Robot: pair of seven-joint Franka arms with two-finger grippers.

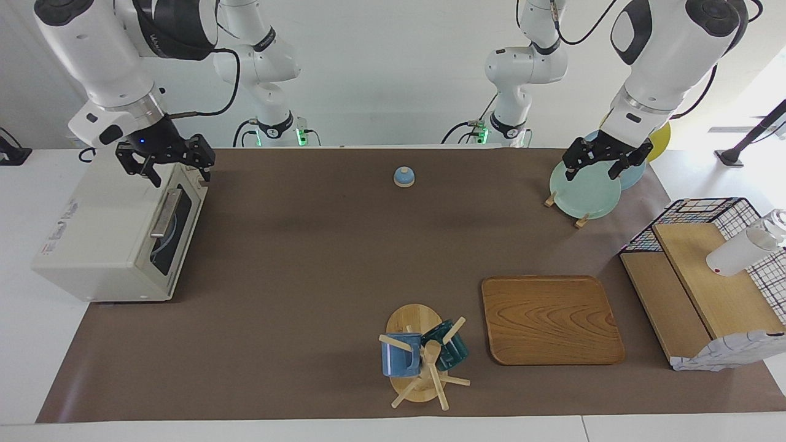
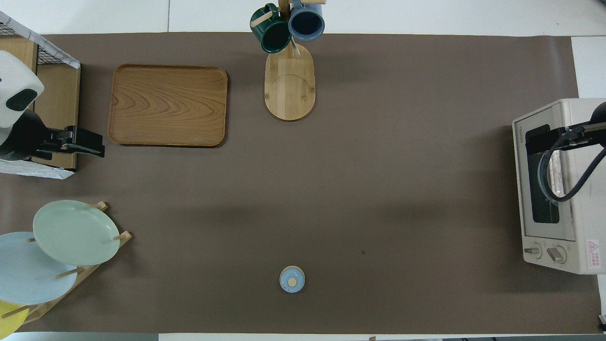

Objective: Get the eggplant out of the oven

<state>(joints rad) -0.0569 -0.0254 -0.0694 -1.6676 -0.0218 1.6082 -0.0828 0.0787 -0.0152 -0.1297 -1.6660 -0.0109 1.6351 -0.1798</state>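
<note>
A: Oven (image 1: 116, 230), cream-white, at right arm's end of table; door shut, silver handle (image 1: 164, 213) across dark glass. Eggplant?

B: Not discernible; only a pale curved rim visible through glass.

A: Next in size?

B: Wooden shelf unit with wire basket (image 1: 706, 276) at left arm's end of table. Then wooden tray (image 1: 551, 319), flat on brown mat (image 1: 319, 258), beside that unit.

A: Grippers?

B: Right gripper (image 1: 175, 169) raised at oven's door side, just above door; fingers spread apart, holding nothing. Left gripper (image 1: 605, 162) raised near shelf unit, fingers likewise spread, empty.

A: Smaller items?

B: Pale green plate (image 1: 583, 193) upright in rack, blue plate (image 2: 28, 270) and yellow plate (image 2: 7, 317) stacked closer to robots. Mug tree (image 1: 420, 362) on oval wooden base, farther from robots than tray's near edge, carrying blue mug (image 1: 400, 356) and dark green mug (image 1: 451, 347). Smallest: blue dome-shaped bell (image 1: 403, 177), mid-table, close to robots.
</note>
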